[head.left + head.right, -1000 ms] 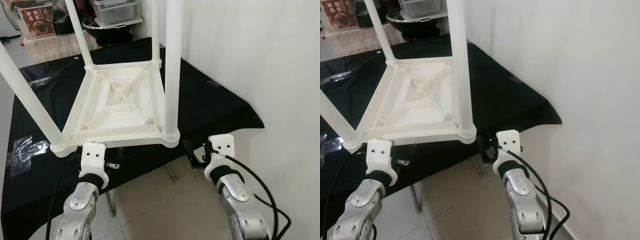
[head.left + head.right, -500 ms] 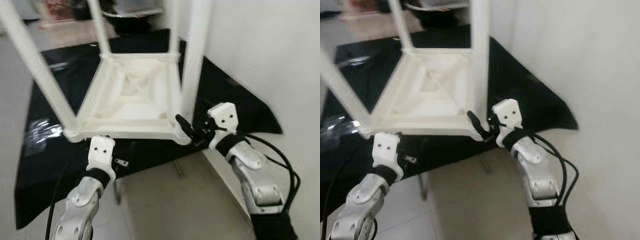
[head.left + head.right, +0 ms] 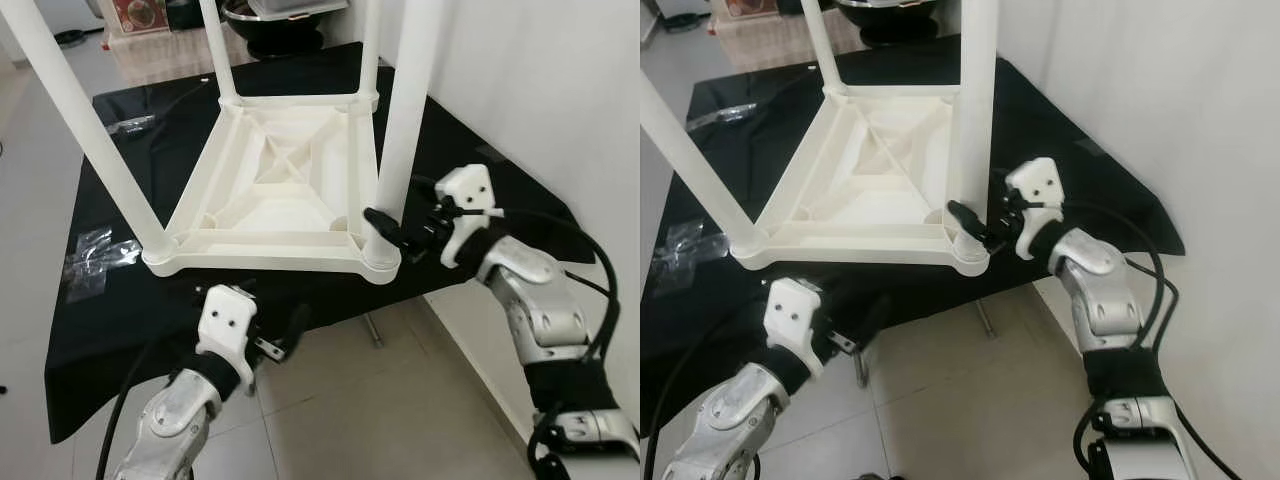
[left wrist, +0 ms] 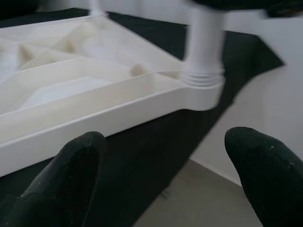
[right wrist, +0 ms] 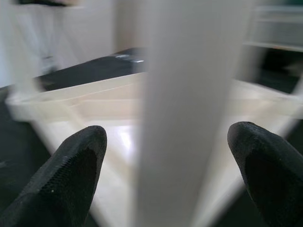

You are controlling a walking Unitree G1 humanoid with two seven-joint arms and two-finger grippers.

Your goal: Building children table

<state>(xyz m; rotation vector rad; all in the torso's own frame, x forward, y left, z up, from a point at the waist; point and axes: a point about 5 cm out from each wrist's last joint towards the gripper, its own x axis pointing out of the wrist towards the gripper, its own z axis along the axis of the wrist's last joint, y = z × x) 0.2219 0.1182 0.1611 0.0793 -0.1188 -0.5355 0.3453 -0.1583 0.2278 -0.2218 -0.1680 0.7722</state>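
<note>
Leg (image 3: pixel 408 110), upright at the upturned table's (image 3: pixel 275 190) near corner, is straddled untouched by the spread right gripper (image 3: pixel 385 222), while the left gripper (image 4: pixel 165 175), also spread, is held lower in front of the table's edge.

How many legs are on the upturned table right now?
4, one at each corner. Near-left leg; near-right leg, between the open right gripper's fingers; far-left leg; far-right leg. None look hidden.
</note>
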